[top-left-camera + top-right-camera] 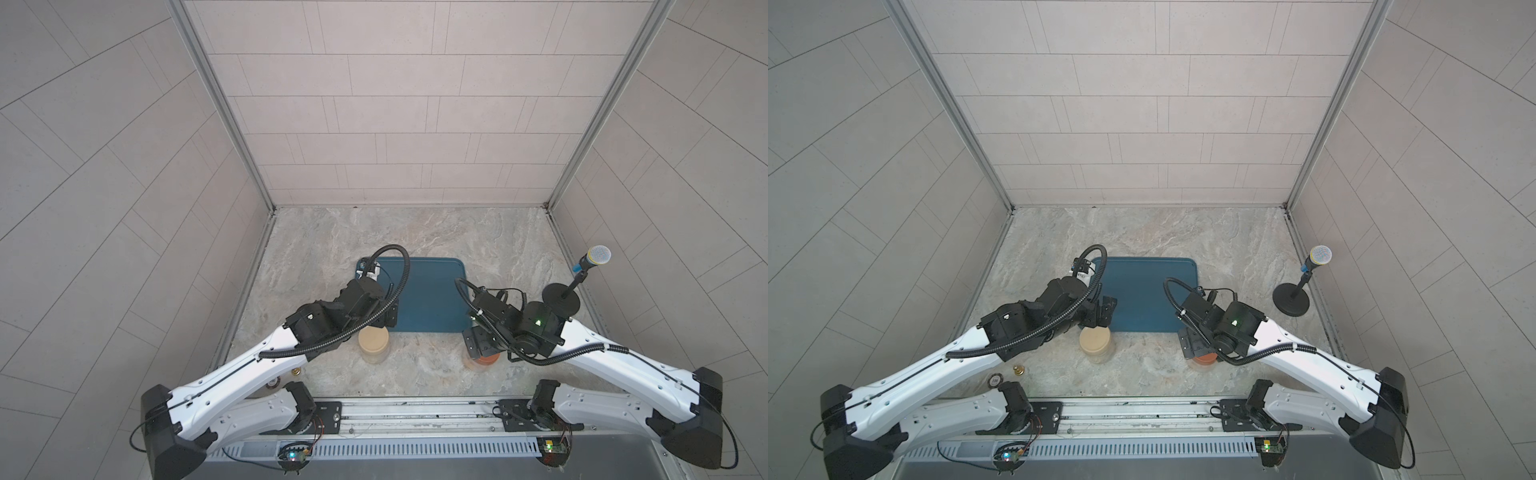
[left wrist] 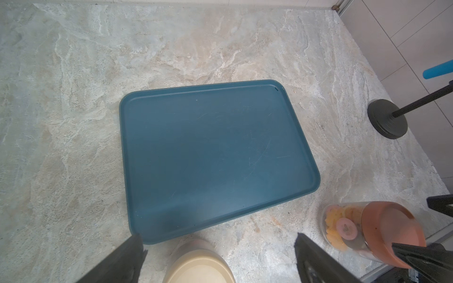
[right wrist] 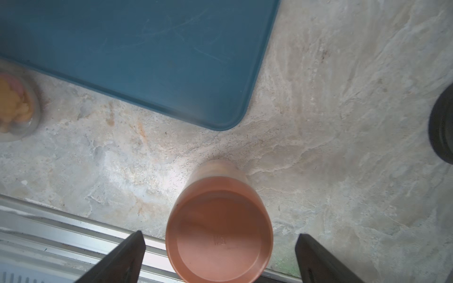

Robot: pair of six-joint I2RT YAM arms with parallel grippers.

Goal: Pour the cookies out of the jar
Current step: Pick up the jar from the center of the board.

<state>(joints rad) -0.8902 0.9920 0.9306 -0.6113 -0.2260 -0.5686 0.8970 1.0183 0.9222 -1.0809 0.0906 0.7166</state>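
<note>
The left gripper [image 2: 220,236] and the right gripper [image 3: 220,234] are both spread wide and empty. A beige-lidded jar [image 2: 198,264] sits centred under the left jaws and a terracotta-lidded jar [image 3: 219,227] under the right, both capped. The cookies [image 2: 335,220] look brittle and the clear walls probably light and slick, so the body below the lid seems the best place to grip.

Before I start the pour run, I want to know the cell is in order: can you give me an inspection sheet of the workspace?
Surface: marbled tabletop, no spill seen.
Job's things: beige-lidded jar and orange-lidded jar, both upright, lidded, cookies inside; blue tray bare.
Clutter: microphone stand; small brass piece by the left arm's base.
Grippers: left gripper open above the beige-lidded jar; right gripper open above the orange-lidded jar.
Cables: black corrugated hoses looped on both arms.
Surroundings: tiled walls.
</note>
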